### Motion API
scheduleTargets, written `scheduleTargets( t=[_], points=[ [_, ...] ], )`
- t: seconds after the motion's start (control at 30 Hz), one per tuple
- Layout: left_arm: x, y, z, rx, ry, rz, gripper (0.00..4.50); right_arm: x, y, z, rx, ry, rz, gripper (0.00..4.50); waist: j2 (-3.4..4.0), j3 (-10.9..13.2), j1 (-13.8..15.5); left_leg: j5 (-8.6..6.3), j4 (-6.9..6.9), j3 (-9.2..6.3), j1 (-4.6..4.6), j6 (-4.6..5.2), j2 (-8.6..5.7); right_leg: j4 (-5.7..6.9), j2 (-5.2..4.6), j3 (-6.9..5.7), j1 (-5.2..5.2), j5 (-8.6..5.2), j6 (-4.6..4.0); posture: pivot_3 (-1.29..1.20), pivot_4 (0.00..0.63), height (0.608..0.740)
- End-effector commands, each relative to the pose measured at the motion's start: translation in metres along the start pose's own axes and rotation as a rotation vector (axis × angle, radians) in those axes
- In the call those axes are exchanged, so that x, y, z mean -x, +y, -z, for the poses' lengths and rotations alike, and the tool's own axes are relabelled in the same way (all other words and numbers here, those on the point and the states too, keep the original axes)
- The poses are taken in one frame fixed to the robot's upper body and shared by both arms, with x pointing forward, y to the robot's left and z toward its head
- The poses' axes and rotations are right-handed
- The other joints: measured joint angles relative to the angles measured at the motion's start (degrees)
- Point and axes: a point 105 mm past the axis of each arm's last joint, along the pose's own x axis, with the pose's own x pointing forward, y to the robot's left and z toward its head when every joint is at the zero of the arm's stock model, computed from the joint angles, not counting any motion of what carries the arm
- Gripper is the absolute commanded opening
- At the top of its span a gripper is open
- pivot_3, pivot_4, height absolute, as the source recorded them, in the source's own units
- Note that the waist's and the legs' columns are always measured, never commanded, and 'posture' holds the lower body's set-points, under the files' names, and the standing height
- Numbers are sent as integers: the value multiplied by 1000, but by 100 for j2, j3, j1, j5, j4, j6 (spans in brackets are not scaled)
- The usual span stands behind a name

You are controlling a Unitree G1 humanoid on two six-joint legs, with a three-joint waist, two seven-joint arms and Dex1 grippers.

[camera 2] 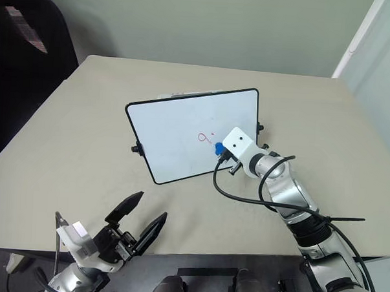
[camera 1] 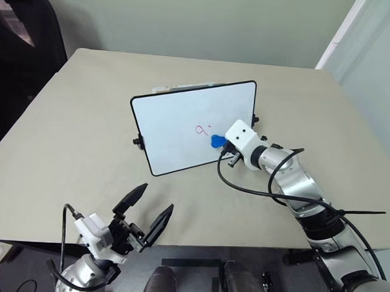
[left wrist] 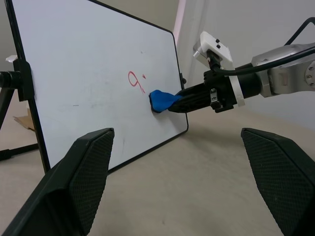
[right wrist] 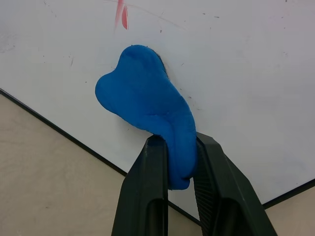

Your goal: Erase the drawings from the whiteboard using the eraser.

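Note:
The whiteboard point(camera 1: 176, 126) stands propped upright near the middle of the beige table point(camera 1: 72, 134). The drawings point(camera 1: 203, 129), a small red scribble, sit right of the board's middle. My right gripper point(right wrist: 178, 140) is shut on the blue eraser point(camera 1: 216, 141). The eraser's free end presses on the board just below and right of the red marks point(left wrist: 134, 79). My left gripper point(camera 1: 156, 199) hangs open over the table's near edge, well short of the board, with nothing between its fingers.
A black chair point(camera 1: 25, 29) stands off the table's far left corner. A flat white object point(camera 1: 166, 89) peeks out behind the board's top edge. A black cable point(camera 1: 245, 187) loops from my right wrist down over the table.

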Motion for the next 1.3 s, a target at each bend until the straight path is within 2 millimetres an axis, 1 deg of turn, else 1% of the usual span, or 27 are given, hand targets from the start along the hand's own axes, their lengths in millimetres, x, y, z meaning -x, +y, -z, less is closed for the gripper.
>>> scheduleTargets(
  t=[0.03,0.23,0.43,0.6,0.73,0.8,0.87,1.07,1.17,1.3],
  points=[
    [-4,-8,-10,-13,-43,26,4500,5,-10,-26,8,-112,48,421,0,0,-20,0,0,0,0,0,0,0,0,0,-1,0,0,0,150,740],
    [-4,-8,-10,-13,-43,23,4500,10,-9,-53,4,-230,43,421,1,1,-40,0,-8,0,-1,0,0,0,2,1,-9,0,0,0,150,740],
    [-4,-7,-9,-10,-42,20,4500,13,-13,-67,6,-277,55,421,1,1,-33,0,-8,0,-6,0,0,-2,1,2,-11,0,0,0,150,740],
    [-4,-4,-9,-9,-41,12,4500,17,-9,-83,22,-350,38,421,2,1,-34,0,-10,0,-7,0,0,-2,1,2,-14,0,0,0,150,740],
    [-4,-3,-9,-9,-42,7,4500,15,-7,-80,23,-354,26,421,1,1,-26,0,-10,0,-13,0,0,-5,0,2,-16,-1,0,0,150,740],
    [-4,-2,-9,-9,-41,7,4500,11,-6,-70,36,-320,23,421,1,1,-23,0,-9,0,-17,-1,0,-7,-1,2,-17,-1,0,0,150,740],
    [-4,-2,-9,-9,-41,7,4500,9,-4,-65,40,-302,8,421,1,1,-21,0,-9,-1,-18,-1,0,-8,-2,2,-17,-1,-1,0,150,740],
    [-4,-3,-9,-8,-39,12,4500,1,8,-66,75,-290,-49,421,1,1,-28,1,-9,-1,-17,-2,0,-7,-2,2,-19,0,0,0,150,740],
    [-4,-4,-8,-8,-40,15,4500,-5,9,-66,86,-281,-50,421,1,1,-33,1,-9,-2,-15,-2,0,-7,-2,4,-19,0,0,0,150,740],
    [-5,-4,-9,-8,-41,13,4500,-8,12,-66,97,-282,-64,421,1,1,-48,1,-9,-2,-8,-2,0,-4,-2,9,-18,2,3,0,150,740]
  ],
)
